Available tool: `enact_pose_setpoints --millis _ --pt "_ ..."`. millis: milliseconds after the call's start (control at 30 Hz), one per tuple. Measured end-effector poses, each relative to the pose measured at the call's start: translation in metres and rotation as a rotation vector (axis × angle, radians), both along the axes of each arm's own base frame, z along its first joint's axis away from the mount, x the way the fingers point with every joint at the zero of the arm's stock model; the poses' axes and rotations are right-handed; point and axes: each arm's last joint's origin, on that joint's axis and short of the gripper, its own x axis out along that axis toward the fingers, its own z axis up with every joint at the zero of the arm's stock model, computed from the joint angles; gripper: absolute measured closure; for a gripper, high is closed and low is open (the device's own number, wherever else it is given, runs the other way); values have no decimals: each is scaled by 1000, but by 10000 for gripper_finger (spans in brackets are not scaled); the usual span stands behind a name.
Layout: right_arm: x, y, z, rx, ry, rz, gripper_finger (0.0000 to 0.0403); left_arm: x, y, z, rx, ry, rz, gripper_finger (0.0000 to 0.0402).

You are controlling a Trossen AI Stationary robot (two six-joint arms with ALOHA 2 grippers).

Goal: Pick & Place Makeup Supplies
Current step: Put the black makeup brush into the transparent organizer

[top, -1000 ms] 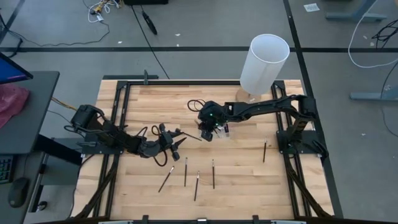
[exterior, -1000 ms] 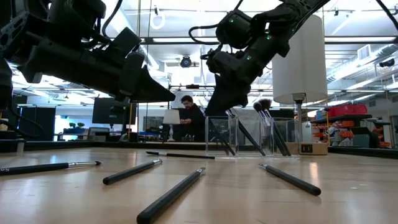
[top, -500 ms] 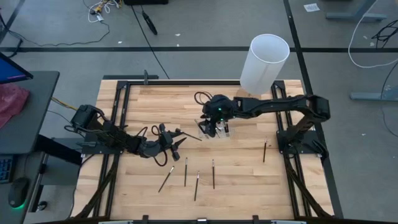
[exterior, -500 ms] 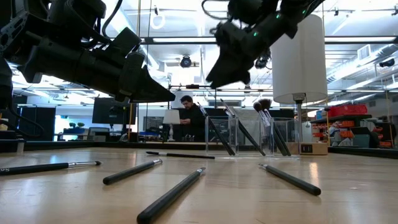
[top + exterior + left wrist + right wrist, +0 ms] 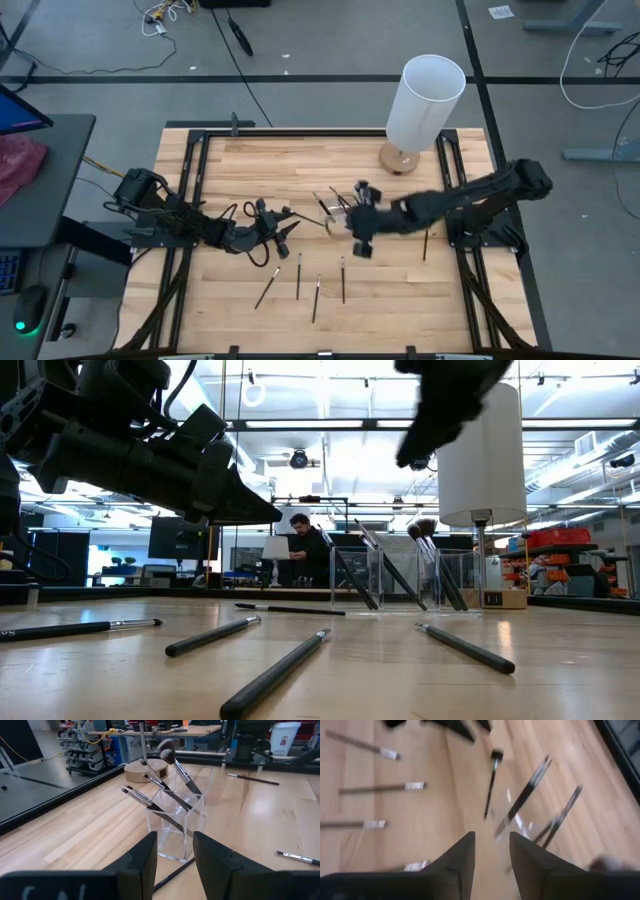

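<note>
Two black arms of jointed segments, matte housings. Left arm draped with loose black cables, thin coloured wires near its base. Right arm smoother, blocky base. Left gripper with two dark flat tapered fingers. Right gripper the same: dark, wedge-shaped fingers.

Pale, smooth wooden table — clear glossy plastic holder, matt dark-handled brushes, matt white lamp cylinder.
</note>
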Motion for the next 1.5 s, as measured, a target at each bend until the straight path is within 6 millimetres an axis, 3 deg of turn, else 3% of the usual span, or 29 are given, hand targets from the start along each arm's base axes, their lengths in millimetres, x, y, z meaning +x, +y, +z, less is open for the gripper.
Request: enact_pose_setpoints --millis 300,700,1000,1200,1500 --pt "-58 64 -12 -76 116 -202 303 0 0 0 -7 2 -22 273" --pt "-134 100 -22 75 251 -603 300 0 0 0 -7 2 -22 273" --pt "-175 90 -84 122 240 -978 229 0 0 0 -2 3 -23 273" --pt "-186 73 -119 126 205 -1041 167 2 4 0 -6 1 -4 273" --pt "-196 52 -153 199 63 -1131 176 2 8 0 -29 -13 16 273"
